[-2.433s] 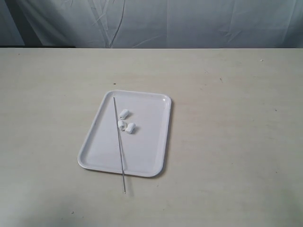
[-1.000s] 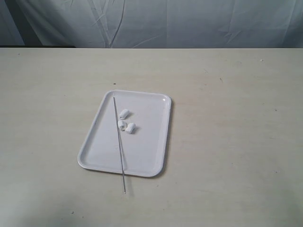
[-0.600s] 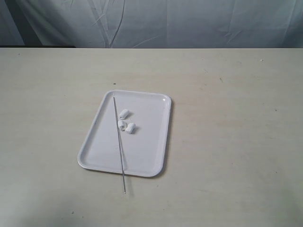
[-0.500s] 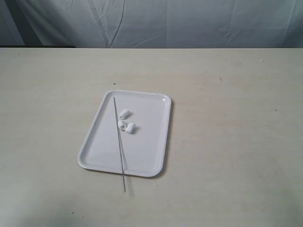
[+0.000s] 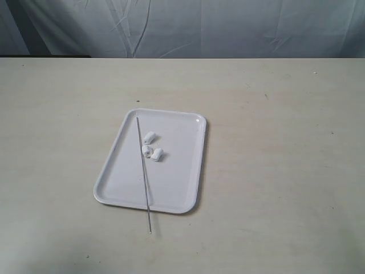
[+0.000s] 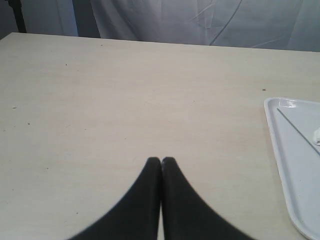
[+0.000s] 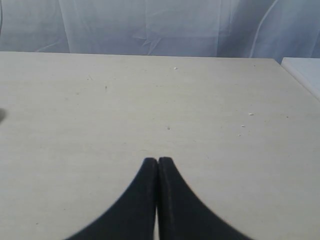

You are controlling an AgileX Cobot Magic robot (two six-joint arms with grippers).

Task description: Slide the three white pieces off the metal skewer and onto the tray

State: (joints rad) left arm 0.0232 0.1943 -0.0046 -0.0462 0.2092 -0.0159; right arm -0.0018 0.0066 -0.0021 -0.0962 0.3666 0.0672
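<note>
Lying on tray (image 5: 122, 184), three white pieces (image 5: 157, 154)

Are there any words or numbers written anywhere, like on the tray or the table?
None. No view shows any words, numbers, labels or signs: the tray, the skewer, the three white pieces, the table and the curtain are all plain.

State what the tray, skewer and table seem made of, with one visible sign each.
Tray: probably plastic, glossy white, smooth moulded rim.
Skewer: likely metal, thin straight grey rod.
Table: unclear, perhaps laminate or wood, matte beige with faint streaks.
</note>
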